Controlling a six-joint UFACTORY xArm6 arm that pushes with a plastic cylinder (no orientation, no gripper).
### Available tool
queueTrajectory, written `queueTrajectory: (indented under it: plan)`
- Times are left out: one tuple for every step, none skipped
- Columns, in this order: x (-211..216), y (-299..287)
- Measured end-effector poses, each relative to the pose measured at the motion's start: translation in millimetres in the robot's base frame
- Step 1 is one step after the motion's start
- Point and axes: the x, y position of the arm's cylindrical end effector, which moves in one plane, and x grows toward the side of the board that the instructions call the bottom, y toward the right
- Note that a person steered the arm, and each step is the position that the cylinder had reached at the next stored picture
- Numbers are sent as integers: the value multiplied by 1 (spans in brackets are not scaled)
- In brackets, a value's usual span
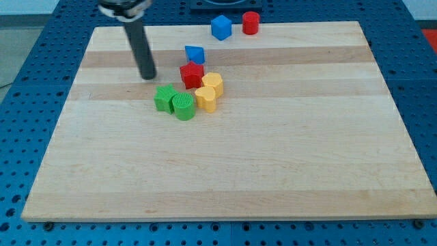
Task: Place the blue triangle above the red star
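- The bench is a pale wooden board with lengthwise grain, lying on a blue pegboard base; its nearest part, toward the view's bottom, is bare wood.
- Nearest blocks: a green cylinder with a ridged top, touching a green star-like block on its left.
- Just right of them a yellow heart-like block, with a second yellow block touching it from behind; that one's shape is hard to make out.
- The red star sits just behind the green and yellow cluster, touching the rear yellow block.
- The blue triangle lies just above the red star in the view, close to or touching it; it looks wedge-shaped, but which way its point faces is hard to tell.
- My tip rests on the board left of the red star, apart from every block. The dark rod rises to the view's top, where its upper end is cut off. There is no claw on this arm, so no open or closed state can be told.
- Farthest, near the top edge: a blue cube and a red cylinder, close together.
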Motion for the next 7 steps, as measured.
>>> queueTrajectory:
  plan:
    - [0, 52]
    - [0, 84]
    - [0, 88]
    - [1, 55]
    - [2, 5]
    - [-12, -32]
    - [-43, -16]
